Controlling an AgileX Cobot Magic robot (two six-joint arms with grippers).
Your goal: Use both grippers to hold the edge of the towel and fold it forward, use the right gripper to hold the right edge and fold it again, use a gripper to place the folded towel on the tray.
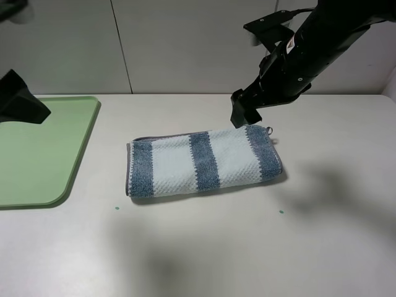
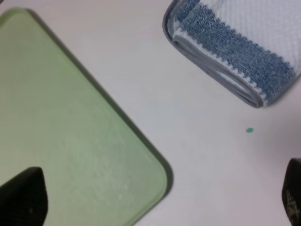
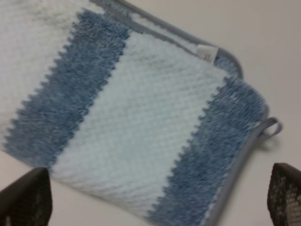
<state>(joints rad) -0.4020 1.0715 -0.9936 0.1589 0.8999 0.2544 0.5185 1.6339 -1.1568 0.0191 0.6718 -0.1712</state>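
- I see the towel (image 1: 204,164) lying folded and flat on the table (image 1: 322,247), centre frame.
- My right gripper (image 1: 246,116) hovers over its upper right corner (by the loop (image 1: 270,130)), jaws wide, holding nothing.
- My left gripper (image 1: 23,104), equally spread and empty, hangs over the tray (image 1: 37,161) at far left.

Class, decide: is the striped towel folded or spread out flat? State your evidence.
Folded. The towel lies doubled on the table; the left wrist view shows two layers stacked along its grey hem.
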